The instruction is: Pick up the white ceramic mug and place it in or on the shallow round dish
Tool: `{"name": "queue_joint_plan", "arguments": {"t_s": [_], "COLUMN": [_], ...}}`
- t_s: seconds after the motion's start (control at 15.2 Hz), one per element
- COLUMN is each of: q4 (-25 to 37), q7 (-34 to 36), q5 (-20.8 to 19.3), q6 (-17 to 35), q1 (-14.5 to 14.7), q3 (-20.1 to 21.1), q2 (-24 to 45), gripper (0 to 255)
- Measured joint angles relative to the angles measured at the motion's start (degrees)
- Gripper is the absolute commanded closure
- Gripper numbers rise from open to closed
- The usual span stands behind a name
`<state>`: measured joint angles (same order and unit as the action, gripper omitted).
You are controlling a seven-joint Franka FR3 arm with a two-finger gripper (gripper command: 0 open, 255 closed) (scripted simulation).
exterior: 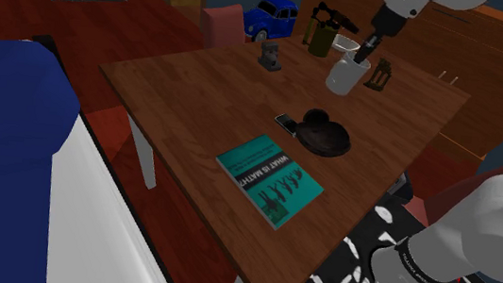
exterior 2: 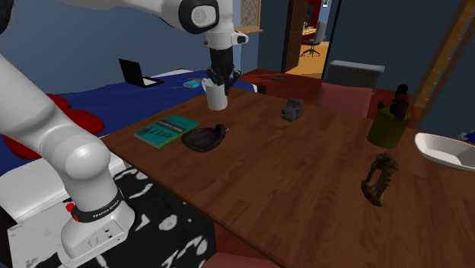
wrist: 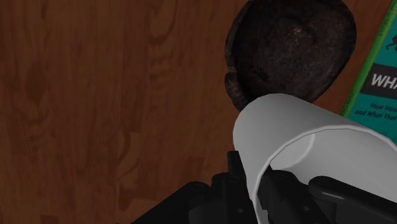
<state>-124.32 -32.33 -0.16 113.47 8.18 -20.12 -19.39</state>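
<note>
My gripper (exterior: 363,56) is shut on the rim of a plain white mug (exterior: 345,77), which hangs upright in the air above the wooden table (exterior: 198,83). The second exterior view shows the mug (exterior 2: 215,96) under the black fingers (exterior 2: 218,78). The shallow round dish (exterior: 325,133) is dark brown and lies on the table near the middle, nearer the stand than the mug is. In the wrist view the mug (wrist: 305,149) sits close before the camera, with the dish (wrist: 289,48) on the table beyond it.
A teal book (exterior: 270,180) lies beside the dish, with a small black flat object (exterior: 286,123) at the dish's edge. At the table's far side stand a grey figurine (exterior: 269,56), a green pot (exterior: 321,40), a white bowl (exterior 2: 449,149) and a dark lantern-like piece (exterior 2: 379,178).
</note>
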Motion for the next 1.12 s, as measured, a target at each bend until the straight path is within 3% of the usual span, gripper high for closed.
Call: {"name": "queue_joint_plan", "arguments": {"t_s": [0.4, 1.12], "q4": [-9.6, -17.2], "q7": [7.2, 7.6], "q5": [-1.7, -1.8], "q6": [-1.1, 6.9], "q1": [0.2, 0.2], "q3": [5.7, 5.8], "q2": [-11.1, -10.7], "gripper": [255, 255]}}
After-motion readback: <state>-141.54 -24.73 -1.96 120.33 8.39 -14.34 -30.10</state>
